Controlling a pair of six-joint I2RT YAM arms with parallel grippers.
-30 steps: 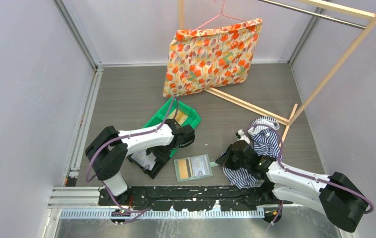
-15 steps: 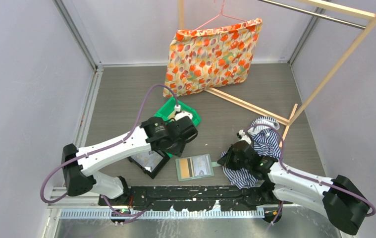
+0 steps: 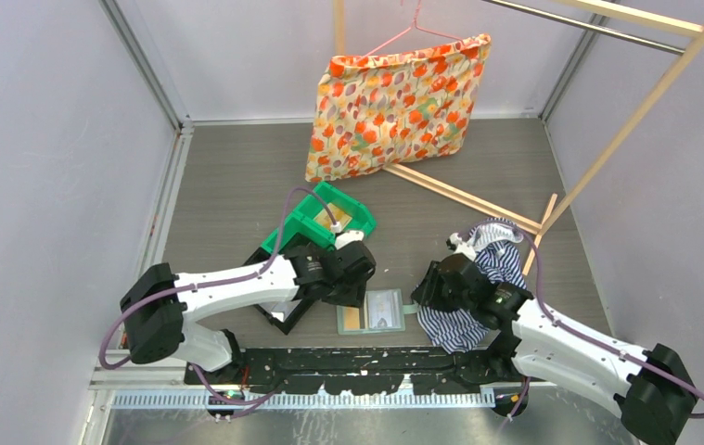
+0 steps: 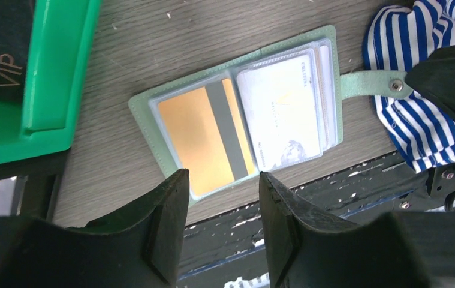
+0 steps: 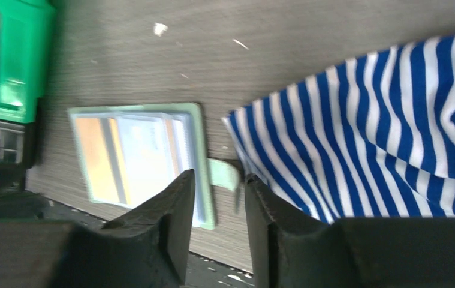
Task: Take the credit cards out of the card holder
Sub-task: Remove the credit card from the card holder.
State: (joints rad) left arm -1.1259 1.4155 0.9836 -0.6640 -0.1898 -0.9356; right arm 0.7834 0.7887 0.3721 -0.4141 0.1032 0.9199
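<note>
The card holder (image 3: 376, 311) lies open and flat on the grey, wood-grain worktop (image 3: 236, 176). It sits close to the near edge, right next to the scratched black strip (image 3: 357, 357). It is soft and pale green, with clear pockets. The credit cards are inside them: a shiny gold card (image 4: 204, 135) with a grey stripe on one half, and a white card (image 4: 279, 111) on the other half.

The left end effector (image 4: 222, 186) hangs over the left half of the holder. Its two black fingers are apart and hold nothing. The right end effector (image 5: 219, 180) is over the holder's little snap tab (image 5: 223, 174). Its fingers are apart too, and the tab shows in the gap with no finger touching it.

A hard green bin (image 3: 334, 215) and a black tray (image 3: 278, 311) crowd the left side. A crumpled blue-and-white striped cloth (image 3: 492, 260) touches the tab on the right. Behind the holder there is bare worktop up to the flowered bag (image 3: 394, 107).
</note>
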